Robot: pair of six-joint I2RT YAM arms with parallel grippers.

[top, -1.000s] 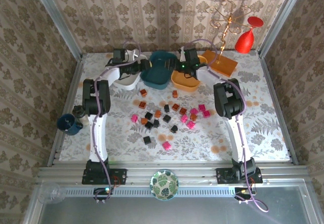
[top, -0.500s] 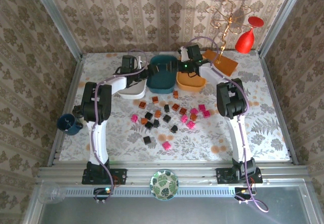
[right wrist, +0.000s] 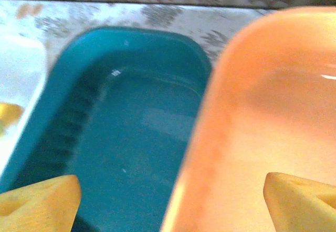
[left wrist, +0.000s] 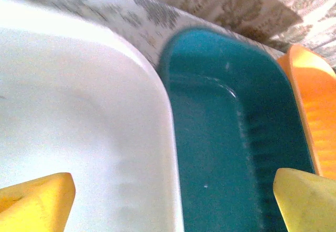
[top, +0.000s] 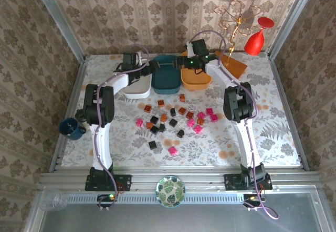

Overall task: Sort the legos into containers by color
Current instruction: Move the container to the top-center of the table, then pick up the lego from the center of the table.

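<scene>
One patterned counter [top: 262,132] carries everything. The left arm [top: 100,106] and the right arm [top: 237,103] are stretched across it to its far side.

There the white container [top: 137,88], the teal container [top: 167,75] and the orange container [top: 195,80] are lined up in a straight row, long sides touching. A second ago they were splayed like a fan, with the white one turned out under the left arm and the orange one skewed. Half a second ago they were closer but still askew. No brick is seen inside them in the wrist views.

The left gripper [left wrist: 168,211] is held with its jaws spread wide and nothing gripped. It straddles the seam where the white and teal walls meet. One yellow fingertip [left wrist: 34,200] is seen over the white floor, the other at the teal container's far side.

The right gripper [right wrist: 168,206] is likewise spread wide and empty. It is set astride the teal-orange seam, one fingertip [right wrist: 302,198] above the orange floor.

The legos [top: 172,122], pink, black and brown-orange, are scattered loose on the counter just in front of the row. They lie in the same patch as before, and none is held.
</scene>
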